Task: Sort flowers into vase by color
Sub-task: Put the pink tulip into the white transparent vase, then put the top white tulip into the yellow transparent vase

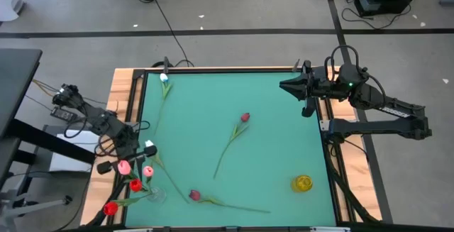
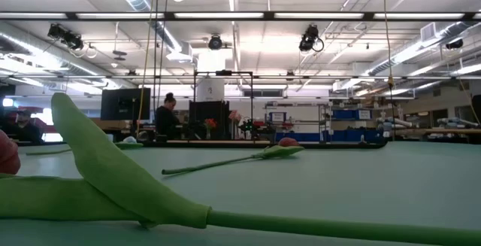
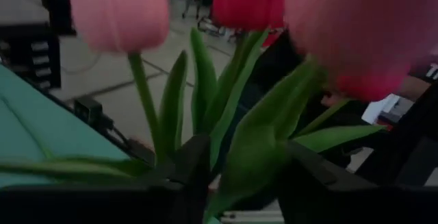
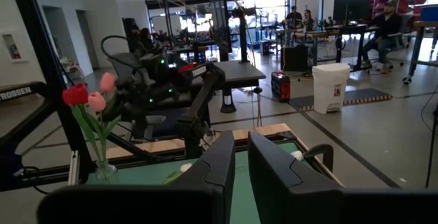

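A clear vase at the near left corner holds pink tulips and red tulips by their stems. My left gripper is right beside them. In its wrist view the fingers stand apart with a green leaf in the gap, below the pink heads. A red tulip, a maroon tulip and two white tulips lie flat on the green mat. My right gripper hangs at the far right, shut and empty. My left gripper has a leaf of the bunch in the vase between its two fingers, which come at it about level. I cannot tell whether either finger touches the leaf. The tulips stand upright in the vase.
A yellow vase stands at the near right of the mat. The maroon tulip's stem and leaf lie along the near edge. The mat's middle right is bare. People sit at desks in the room beyond.
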You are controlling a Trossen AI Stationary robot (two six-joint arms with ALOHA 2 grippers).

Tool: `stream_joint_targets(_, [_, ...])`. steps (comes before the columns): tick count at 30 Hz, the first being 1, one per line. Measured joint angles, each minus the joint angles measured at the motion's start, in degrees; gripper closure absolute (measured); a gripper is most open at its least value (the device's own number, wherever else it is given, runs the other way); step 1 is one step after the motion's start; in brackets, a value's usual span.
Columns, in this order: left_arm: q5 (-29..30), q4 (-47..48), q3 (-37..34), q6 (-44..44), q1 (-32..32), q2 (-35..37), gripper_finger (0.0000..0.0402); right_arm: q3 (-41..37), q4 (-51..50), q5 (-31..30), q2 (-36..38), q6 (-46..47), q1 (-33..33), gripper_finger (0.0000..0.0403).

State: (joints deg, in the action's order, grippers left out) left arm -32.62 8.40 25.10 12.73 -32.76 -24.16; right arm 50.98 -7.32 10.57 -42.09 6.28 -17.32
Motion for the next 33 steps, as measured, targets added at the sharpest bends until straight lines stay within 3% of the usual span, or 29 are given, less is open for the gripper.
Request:
stream_joint_targets(8, [0.0,-0.1,4.3,3.3,-3.2,-2.2,0.021,0.0,0.0,0.0,0.0,0.0,0.0,0.035])
stream_joint_targets(17, [2.1,15.7,14.9,-2.0,-3.3,-2.6,0.0209,0.0,0.0,0.0,0.0,0.0,0.0,0.035])
stream_joint_targets(26, [16.3,27.2,27.4,-6.2,-3.2,-4.5,0.0209,0.0,0.0,0.0,0.0,0.0,0.0,0.035])
stream_joint_targets(33, [32.5,33.6,33.6,2.9,-1.1,-4.7,0.0209,0.0,0.0,0.0,0.0,0.0,0.0,0.035])
